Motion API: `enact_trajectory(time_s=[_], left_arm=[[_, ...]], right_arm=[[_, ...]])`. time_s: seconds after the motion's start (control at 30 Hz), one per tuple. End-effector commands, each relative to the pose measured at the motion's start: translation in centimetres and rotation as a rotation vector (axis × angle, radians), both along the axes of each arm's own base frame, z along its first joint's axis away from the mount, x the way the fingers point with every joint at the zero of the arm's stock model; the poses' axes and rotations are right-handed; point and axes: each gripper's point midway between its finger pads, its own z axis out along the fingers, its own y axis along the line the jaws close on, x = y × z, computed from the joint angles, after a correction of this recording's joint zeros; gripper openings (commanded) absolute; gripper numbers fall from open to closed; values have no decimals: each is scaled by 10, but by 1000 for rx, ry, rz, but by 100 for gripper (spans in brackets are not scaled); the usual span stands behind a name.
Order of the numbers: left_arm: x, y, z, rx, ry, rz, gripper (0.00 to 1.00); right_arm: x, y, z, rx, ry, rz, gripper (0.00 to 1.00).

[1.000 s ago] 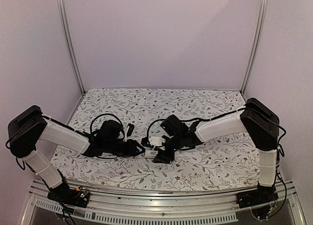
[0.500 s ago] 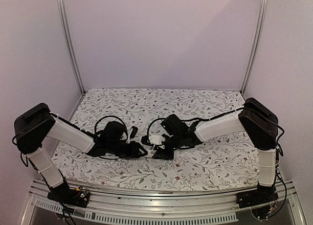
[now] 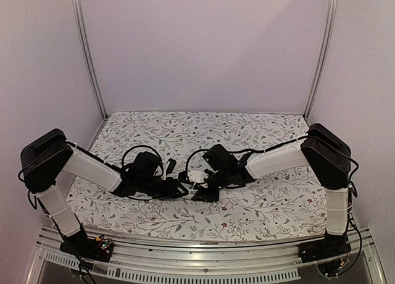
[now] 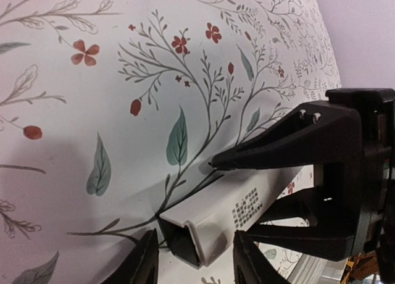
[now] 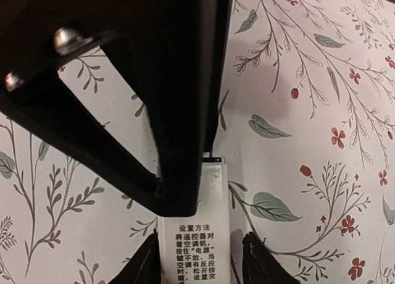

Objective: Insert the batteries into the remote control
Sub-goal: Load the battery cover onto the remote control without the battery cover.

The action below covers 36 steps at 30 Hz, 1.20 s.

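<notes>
Here we see the left gripper part open around one end of the remote, a black fingertip beside each long side of the white bar. That end is open and hollow, and faces the left wrist camera. The right gripper stands part open around the other stretch of the remote from the opposite direction, its fingers not closed on the sides where a block of small printed text shows. The two grippers meet nose to nose, nearly touching, with the remote bridging them. All this sits near the middle of the floral cloth, toward its near edge. We cannot tell whether the remote rests on the cloth or hangs just above it.
</notes>
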Motion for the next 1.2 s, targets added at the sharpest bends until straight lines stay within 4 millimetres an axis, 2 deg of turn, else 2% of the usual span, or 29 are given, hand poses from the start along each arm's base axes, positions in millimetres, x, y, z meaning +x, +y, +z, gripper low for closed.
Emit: enact_trajectory(time_s=[0.0, 0.33, 0.63, 0.73, 0.83, 0.93, 0.97, 1.07, 1.17], left_arm=[[-2, -5, -6, 8, 7, -22, 40], [-3, -3, -12, 20, 32, -10, 33], [-3, -3, -13, 23, 36, -9, 28], [-3, -2, -13, 24, 35, -7, 27], [-3, -1, -12, 23, 31, -2, 27], [-3, -1, -12, 24, 29, -2, 27], [-3, -1, -12, 23, 29, -1, 27], [-3, 0, -12, 24, 29, -3, 27], [-4, -1, -12, 21, 30, -5, 27]], right_arm=[[3, 2, 5, 22, 0, -3, 47], [2, 6, 31, 72, -5, -8, 57], [0, 6, 79, 168, -13, -20, 62], [1, 1, 100, 220, 9, -60, 63], [19, -15, 122, 264, 65, -237, 63], [42, -49, 127, 280, 249, -575, 59], [44, -61, 122, 269, 318, -690, 56], [37, -97, 106, 233, 475, -984, 48], [14, -122, 81, 201, 625, -1152, 44]])
